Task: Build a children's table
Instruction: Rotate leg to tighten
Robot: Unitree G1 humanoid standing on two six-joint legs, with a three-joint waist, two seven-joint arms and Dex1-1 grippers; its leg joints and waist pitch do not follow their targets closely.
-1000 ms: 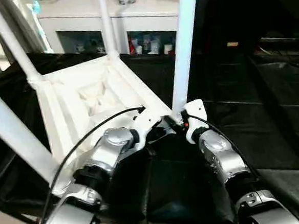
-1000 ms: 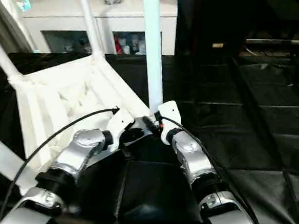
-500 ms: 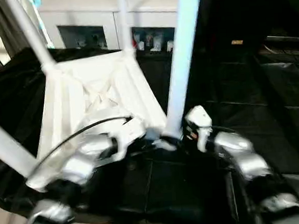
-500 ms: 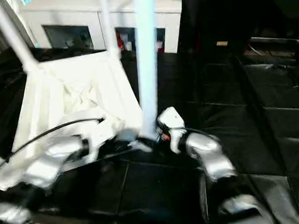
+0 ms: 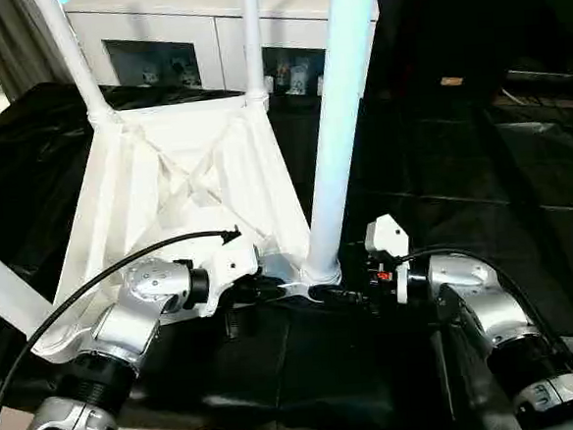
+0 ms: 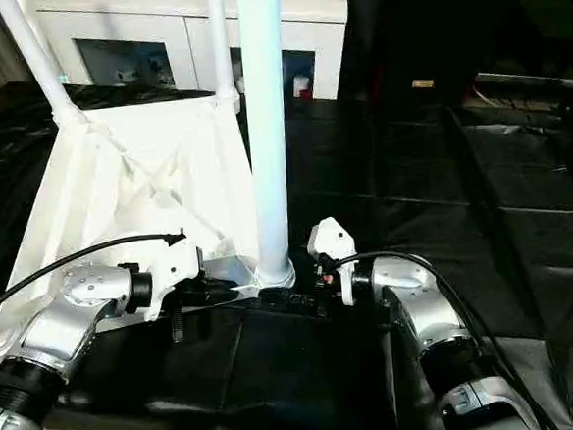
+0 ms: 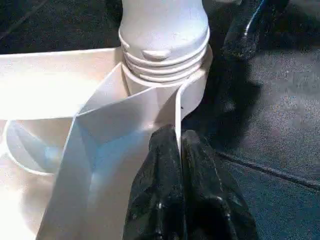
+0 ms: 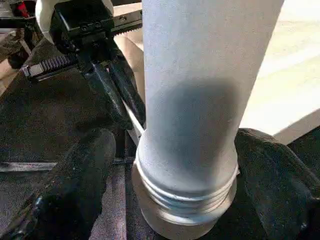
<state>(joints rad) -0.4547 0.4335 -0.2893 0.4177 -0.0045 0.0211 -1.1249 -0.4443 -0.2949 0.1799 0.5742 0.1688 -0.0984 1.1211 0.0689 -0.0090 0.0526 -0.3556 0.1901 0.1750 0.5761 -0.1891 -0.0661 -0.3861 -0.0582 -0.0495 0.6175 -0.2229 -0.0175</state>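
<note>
Left claw [image 7: 177, 150], two black fingers, is pressed together on a thin white rib of the children's table [image 5: 182, 198], pinching it just beside the near corner socket. Right claw [image 8: 185, 165] is spread wide w/ one black finger [image 8: 75, 185] on each side of the near leg [image 5: 335, 133], low down by its ribbed end; whether the pads touch the leg is hard to tell, probably a slight gap. The white plastic table lies upside down on the black-sheeted surface [image 5: 482, 191], underside w/ crossing ribs facing up, legs pointing up. The near leg stands upright in its corner socket, between the two silver forearms. Two more legs rise from the far corners, & part of a fourth shows at the near left edge. Left claw reaches the corner from the robot's left, right claw from its right, approx. facing each other across the leg's base. Behind the surface stands a white cabinet [image 5: 204, 24] w/ glass doors.
</note>
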